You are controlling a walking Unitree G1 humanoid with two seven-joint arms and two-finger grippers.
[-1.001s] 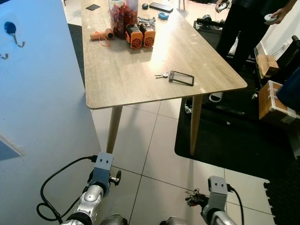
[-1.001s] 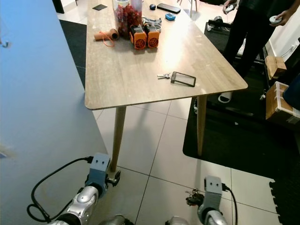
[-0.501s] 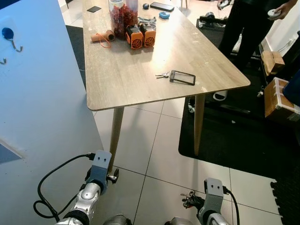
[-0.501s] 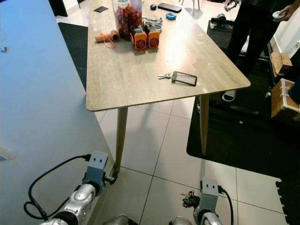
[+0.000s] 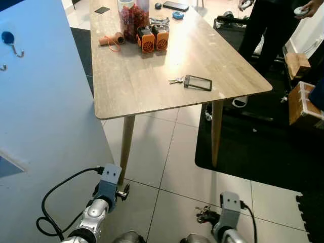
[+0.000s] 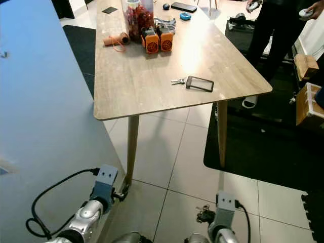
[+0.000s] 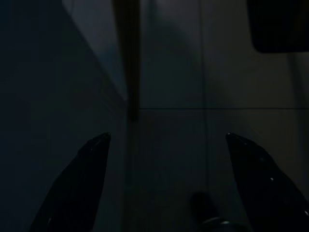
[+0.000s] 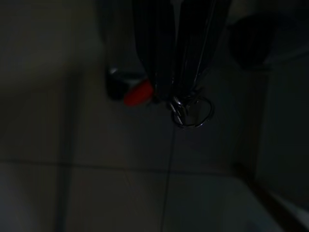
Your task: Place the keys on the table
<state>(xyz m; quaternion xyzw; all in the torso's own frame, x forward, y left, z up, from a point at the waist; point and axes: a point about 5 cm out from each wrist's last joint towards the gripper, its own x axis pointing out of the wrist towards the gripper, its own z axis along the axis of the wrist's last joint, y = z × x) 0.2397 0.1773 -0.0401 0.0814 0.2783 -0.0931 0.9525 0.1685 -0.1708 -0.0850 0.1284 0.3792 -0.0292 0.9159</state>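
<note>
Nothing on the table [image 5: 152, 76] has shifted since a second ago; the small slide of the whole scene comes from the head camera moving, and both arms hang low much as they did. The right gripper [image 8: 176, 92], down near the floor and well short of the table's near edge, has its two fingers pressed together on the keys [image 5: 204, 215], a small bunch whose ring [image 8: 193, 113] dangles just past the fingertips with a red tab [image 8: 137, 93] beside it. The left gripper [image 7: 169, 145] hangs idle near the table's near leg [image 5: 125, 147], fingers spread apart and holding nothing. On the table, well beyond its near edge, lie another small set of keys [image 5: 175, 80] touching a see-through card holder with a black rim; further back stand two orange blocks [image 5: 153, 38] and a jar [image 5: 132, 15]. A person [image 5: 268, 25] stands beside the table's right side. By my reading the carry is under way and the placing not yet begun: next the robot must close on the table and lift the right arm above the top before letting go. The bunch hangs downward from the grip, its long axis roughly in line with the fingers, though the wrist view is too dark for certainty.
</note>
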